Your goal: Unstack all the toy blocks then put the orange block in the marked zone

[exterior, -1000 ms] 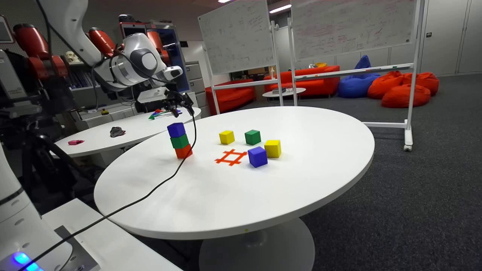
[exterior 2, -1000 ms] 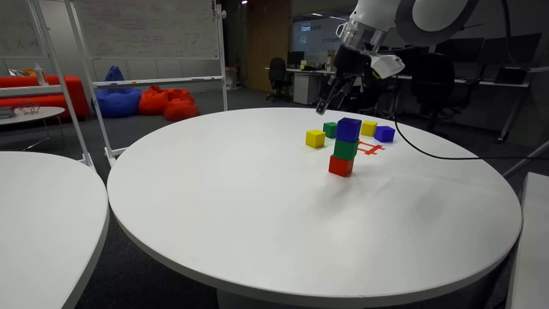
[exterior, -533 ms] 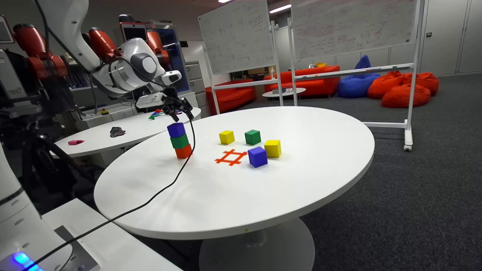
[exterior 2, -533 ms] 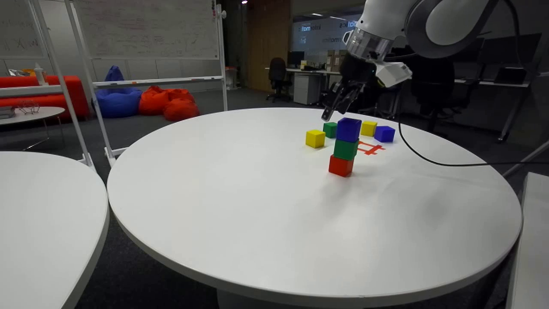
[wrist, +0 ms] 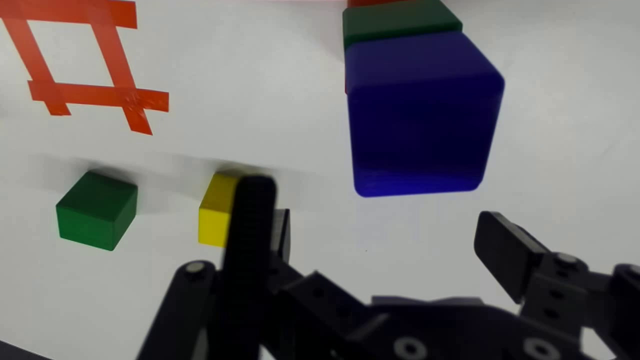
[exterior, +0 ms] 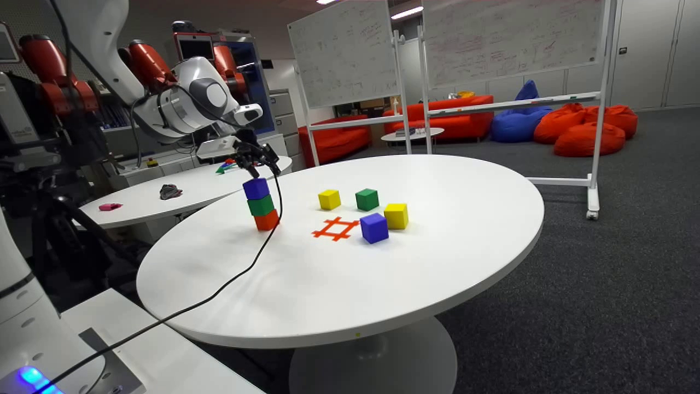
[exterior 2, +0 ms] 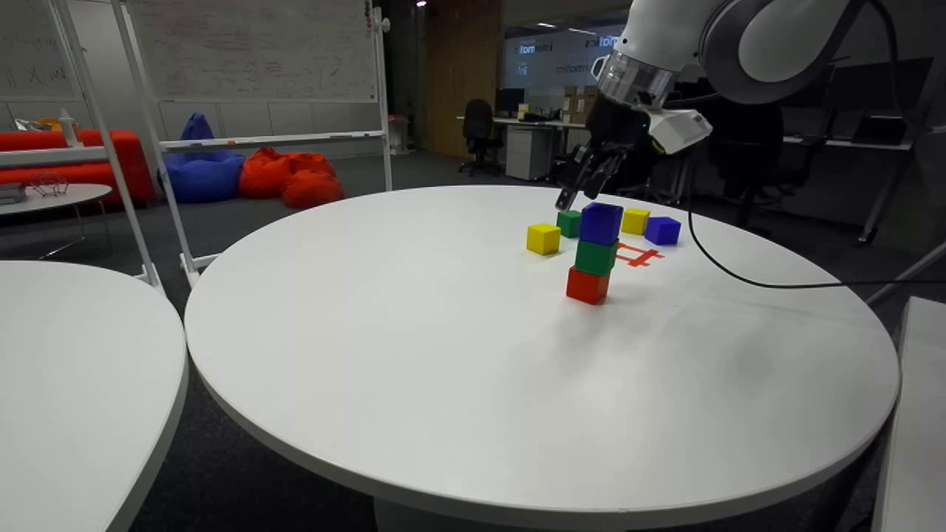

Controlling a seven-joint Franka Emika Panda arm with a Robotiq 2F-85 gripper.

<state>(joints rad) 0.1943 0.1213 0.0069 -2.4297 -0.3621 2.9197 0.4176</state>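
Gripper (wrist: 386, 227) jaws are spread wide, released; in wrist view, bare table (exterior: 306, 298) is seen btwn the fingertips (wrist: 507, 250). Blue blk (wrist: 425, 135) is shown just past the tips, apart in that view; it's stacked on green blk (exterior 2: 596, 257), & that on orange blk (exterior 2: 588, 286). So orange is found at stack bottom, on table, off the zone (exterior: 336, 229), w/ a gap btwn. 2nd blue blk (exterior: 375, 228) is set just beside zone & close to yellow blk (exterior: 396, 216); whether contact is made btwn those two can't be told. On another side of zone, 2nd yellow blk (exterior: 330, 200) & 2nd green blk (exterior: 367, 200) are spaced apart, former part-hidden in wrist view. Arm (exterior: 186, 106) is shown slightly lower than before in both exterior views; whiteboards (exterior: 350, 54) & red beanbags (exterior: 589, 141) are seen in bkgd.
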